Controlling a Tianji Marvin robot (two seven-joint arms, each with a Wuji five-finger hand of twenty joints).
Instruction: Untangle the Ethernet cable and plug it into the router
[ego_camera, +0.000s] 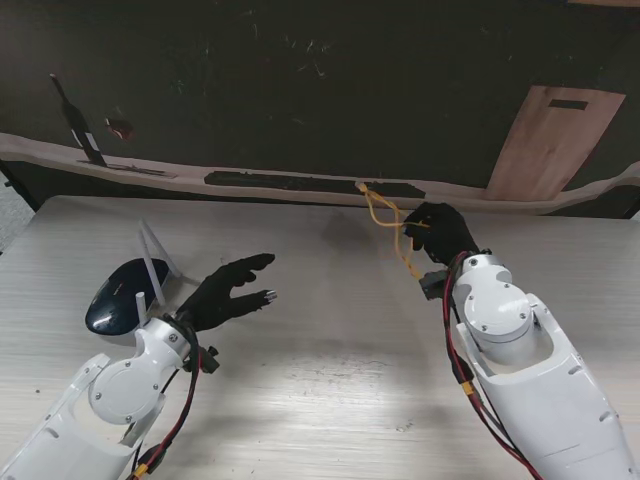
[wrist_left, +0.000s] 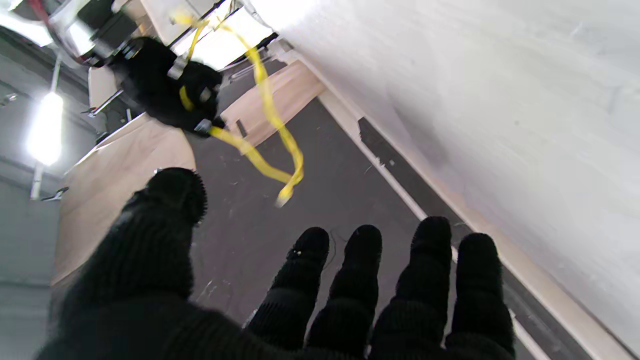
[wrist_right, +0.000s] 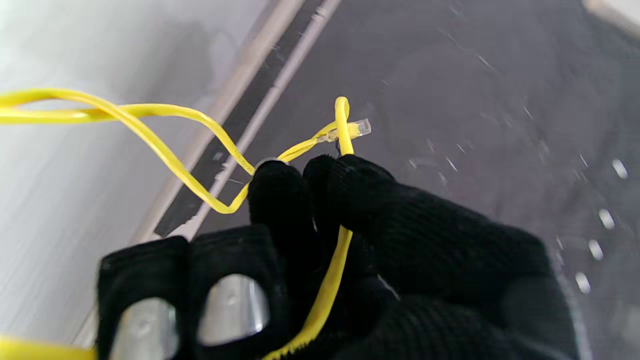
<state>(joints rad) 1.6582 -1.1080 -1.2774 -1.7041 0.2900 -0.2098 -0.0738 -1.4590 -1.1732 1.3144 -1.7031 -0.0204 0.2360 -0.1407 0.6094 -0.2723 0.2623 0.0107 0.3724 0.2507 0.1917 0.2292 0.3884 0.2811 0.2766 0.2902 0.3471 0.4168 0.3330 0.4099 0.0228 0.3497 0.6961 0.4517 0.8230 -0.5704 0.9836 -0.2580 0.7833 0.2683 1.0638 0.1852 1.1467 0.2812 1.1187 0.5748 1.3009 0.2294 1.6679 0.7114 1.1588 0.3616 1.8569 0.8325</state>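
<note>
Fingers (wrist_right: 280, 195) of the right hand (ego_camera: 438, 232) pinched the cable (wrist_right: 165, 150); left hand (ego_camera: 228, 290) spread empty. Loops looked crossed, so pulling could tighten them.

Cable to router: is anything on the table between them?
Nothing visible. The right hand holds the cable at the far edge; the router lies left, with the open left hand beside it above bare table.

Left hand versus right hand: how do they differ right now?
The left hand is open with fingers spread and holds nothing; the right hand is shut on the yellow Ethernet cable, pinched near its clear plug. The left hand sits by the dark router; the right hand reaches the table's far edge. Both wear black gloves.
</note>
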